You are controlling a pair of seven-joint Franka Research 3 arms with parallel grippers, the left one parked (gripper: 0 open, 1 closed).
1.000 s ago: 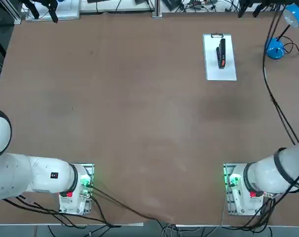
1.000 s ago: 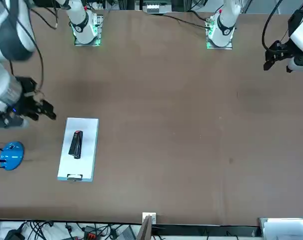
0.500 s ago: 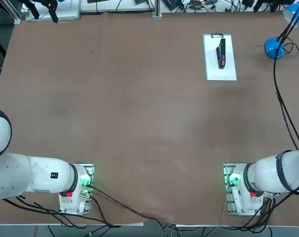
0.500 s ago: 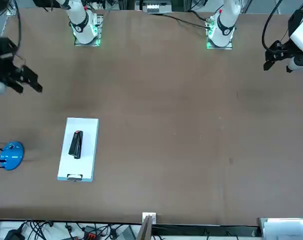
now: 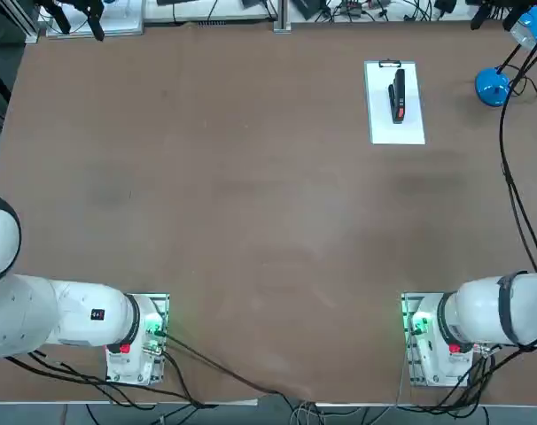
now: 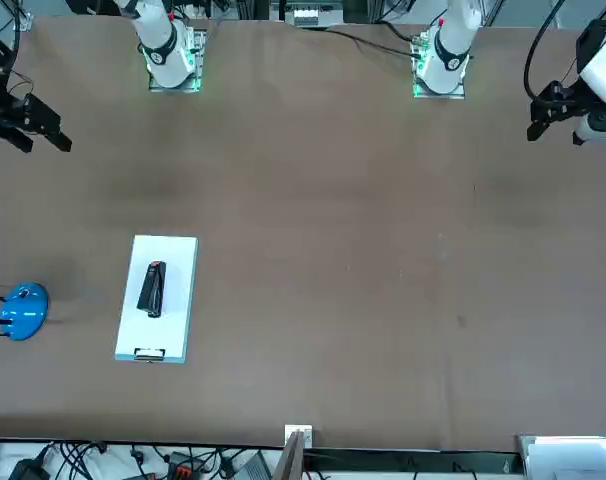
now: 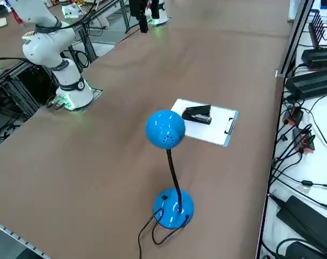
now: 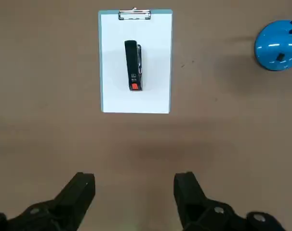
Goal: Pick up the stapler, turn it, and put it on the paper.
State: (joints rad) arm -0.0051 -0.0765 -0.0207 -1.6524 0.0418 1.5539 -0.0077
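Note:
The black stapler [image 8: 133, 65] lies lengthwise along the middle of the white paper [image 8: 155, 91], its red spot at the end away from the metal clip [image 8: 134, 13]. In the top view the stapler [image 5: 397, 95] and the paper [image 5: 410, 124] are at the far right of the table. The front view also shows the stapler [image 6: 152, 289] on the sheet [image 6: 173, 320]. My right gripper [image 8: 135, 182] is open and holds nothing, well back from the paper on the side of its unclipped short edge. It hangs at the left edge of the front view [image 6: 41, 140].
A blue desk lamp [image 7: 165, 129] stands on its round base [image 7: 173, 208] right of the paper, near the table's right edge, with its cord trailing off. The same lamp [image 6: 21, 310] shows in the front view. Cables and power bricks lie beyond the far edge.
My right gripper has drawn away from the paper and the lamp, back toward the robot's side of the table. The stapler and paper have not moved.

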